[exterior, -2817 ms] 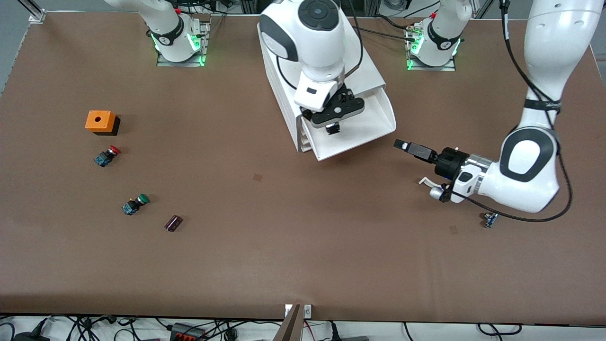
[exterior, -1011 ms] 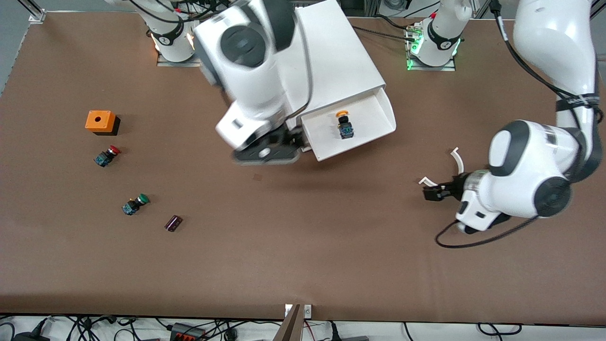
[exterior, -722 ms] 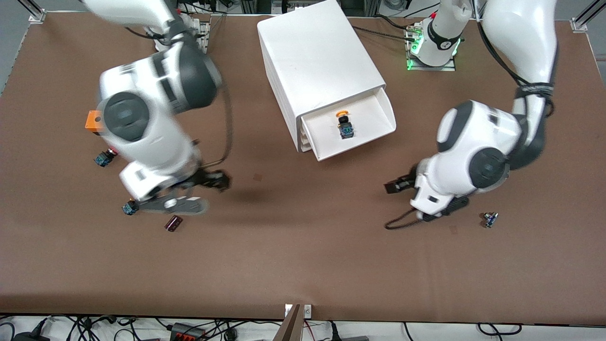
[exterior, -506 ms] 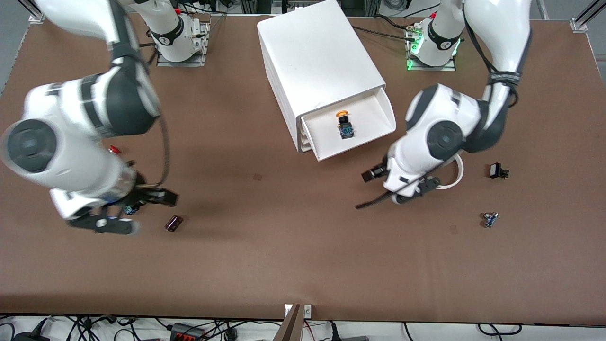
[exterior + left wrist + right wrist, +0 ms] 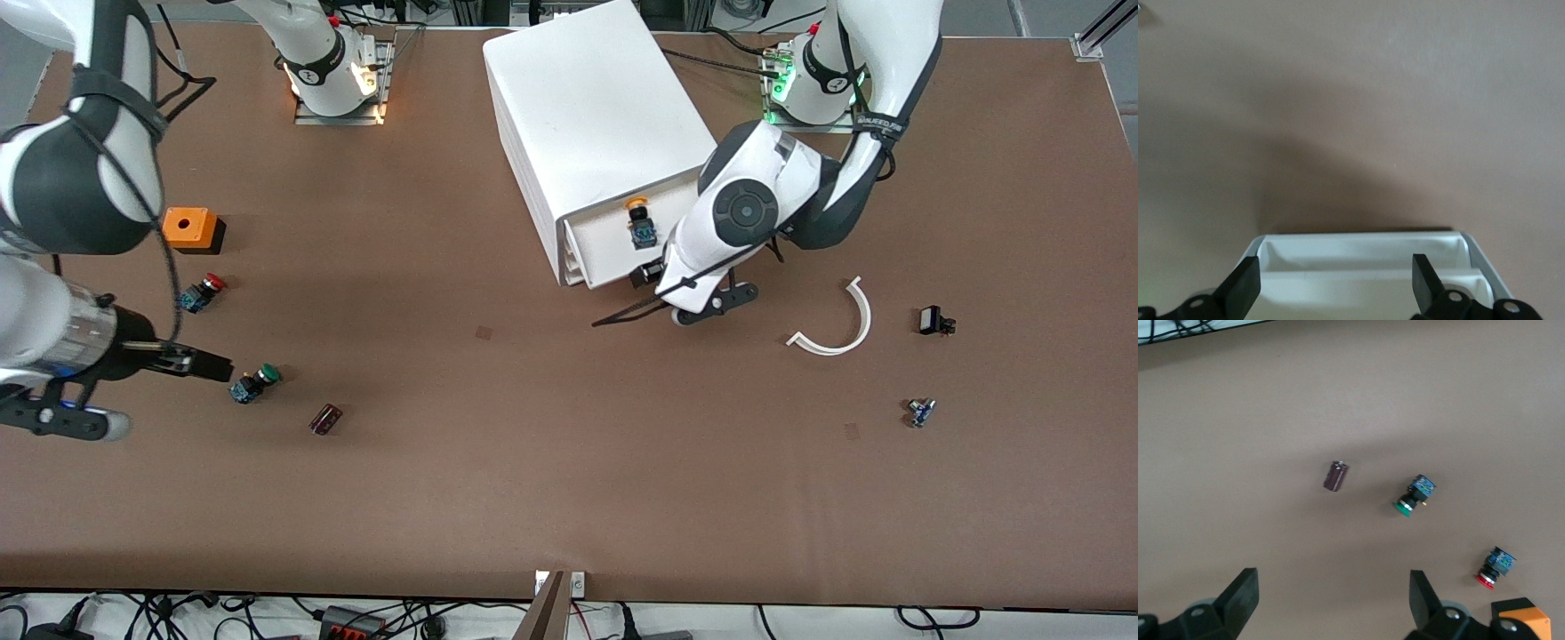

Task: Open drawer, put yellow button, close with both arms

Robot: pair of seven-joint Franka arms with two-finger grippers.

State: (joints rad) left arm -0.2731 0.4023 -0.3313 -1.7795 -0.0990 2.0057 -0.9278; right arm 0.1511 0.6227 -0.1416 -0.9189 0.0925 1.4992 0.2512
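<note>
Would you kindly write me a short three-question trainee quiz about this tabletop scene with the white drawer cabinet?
1. True or false: the yellow-capped push button lies in the top white plastic drawer of the boxy white cabinet.
2. Which gripper is at that drawer's front? A) left gripper B) right gripper
3. Fill in: the right gripper, fingers open, is high over the table beside the ____-capped push button.

Key: 1 true; 2 A; 3 green.

Bright even overhead light, soft shadows, left wrist view slightly blurred
</note>
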